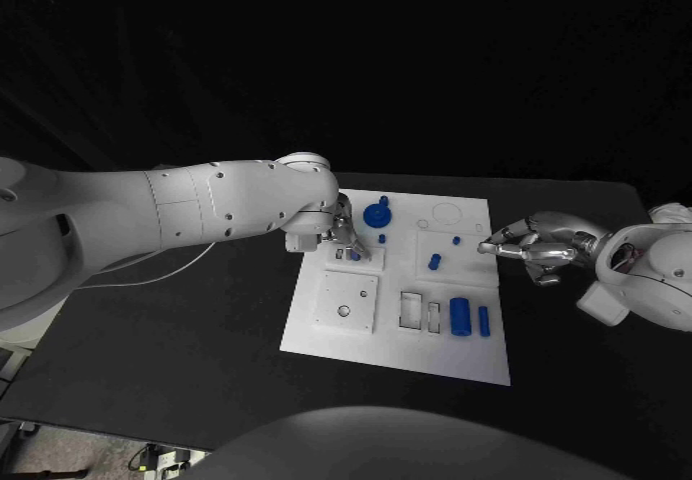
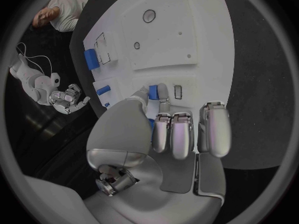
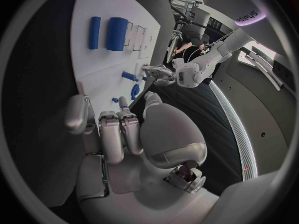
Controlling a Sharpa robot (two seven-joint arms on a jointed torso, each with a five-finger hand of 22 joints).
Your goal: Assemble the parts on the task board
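Left hand (image 1: 340, 232) pinches a small blue part at the task board's (image 1: 335, 340) far-left corner; right hand (image 1: 531, 249) hovers off its right edge, fingers curled, holding nothing.
Head view: crowding by the blue gear (image 1: 378, 214) risks a knock. Left wrist view: the part (image 2: 152, 92) could slip or miss its slot (image 2: 178, 92). Right wrist view: open black table (image 3: 37, 59) beside the board.

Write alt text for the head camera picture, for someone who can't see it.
A white task board lies on a black table, with the robot's left hand reaching down onto its far left part near a small blue part. The right hand hovers at the board's right edge. Blue parts include a round one far back and two cylinders side by side near the front.
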